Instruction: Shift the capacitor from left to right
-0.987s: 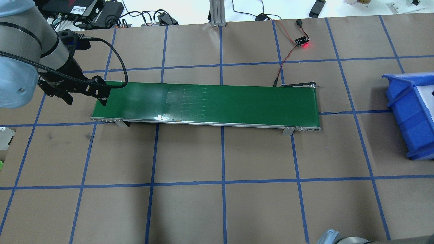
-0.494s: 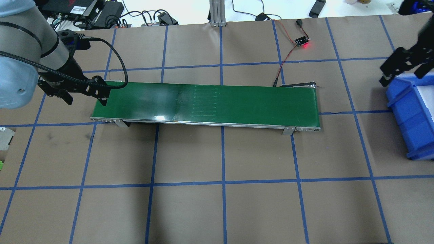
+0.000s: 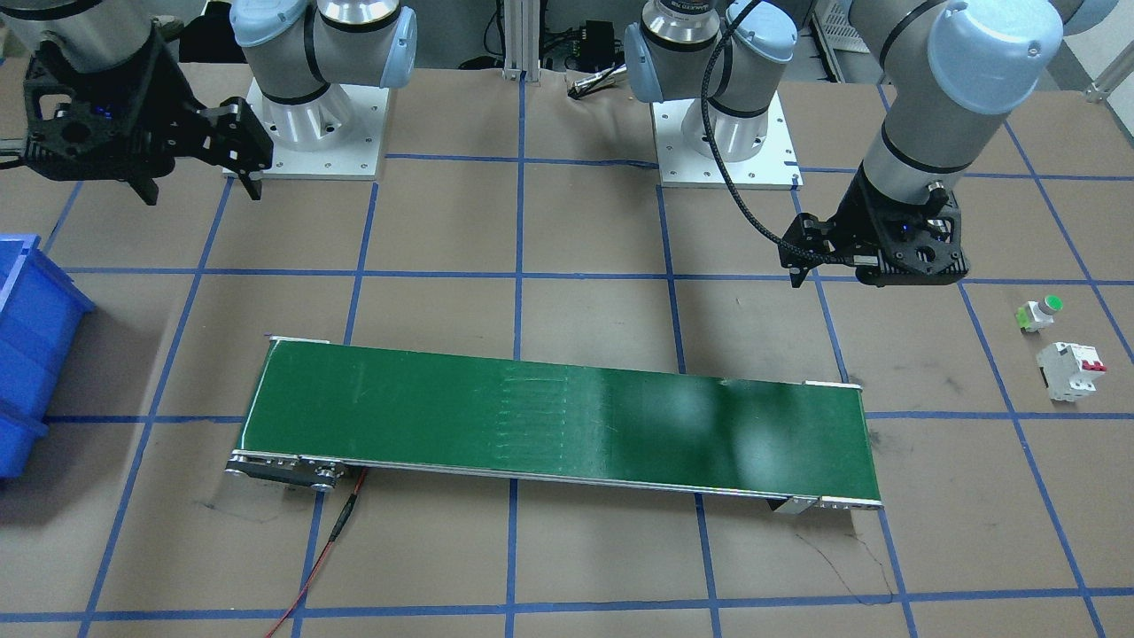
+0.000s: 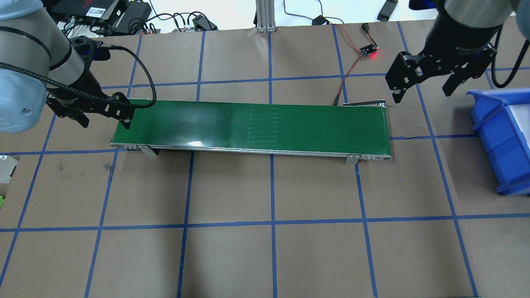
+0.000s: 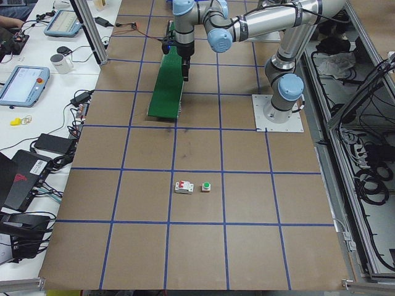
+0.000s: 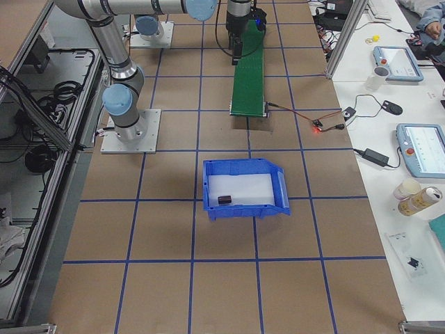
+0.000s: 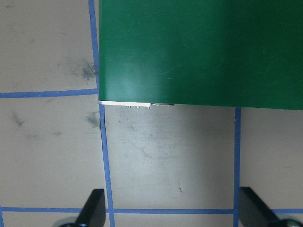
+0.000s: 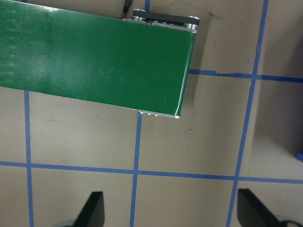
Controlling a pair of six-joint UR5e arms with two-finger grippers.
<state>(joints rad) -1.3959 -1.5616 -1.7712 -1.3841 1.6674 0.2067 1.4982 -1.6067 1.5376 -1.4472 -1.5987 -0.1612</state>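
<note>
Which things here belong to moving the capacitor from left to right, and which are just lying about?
Job: capacitor, lying in the blue bin; green conveyor belt; left gripper and right gripper, both open.
Lying about: white circuit breaker; green-capped push button.

Right gripper (image 4: 422,95) now clear of blue bin (image 4: 497,136), nearer conveyor (image 4: 290,124) end.

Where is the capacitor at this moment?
In the exterior right view, the capacitor lies inside the blue bin, on its white floor beside the wall nearest that camera.
</note>
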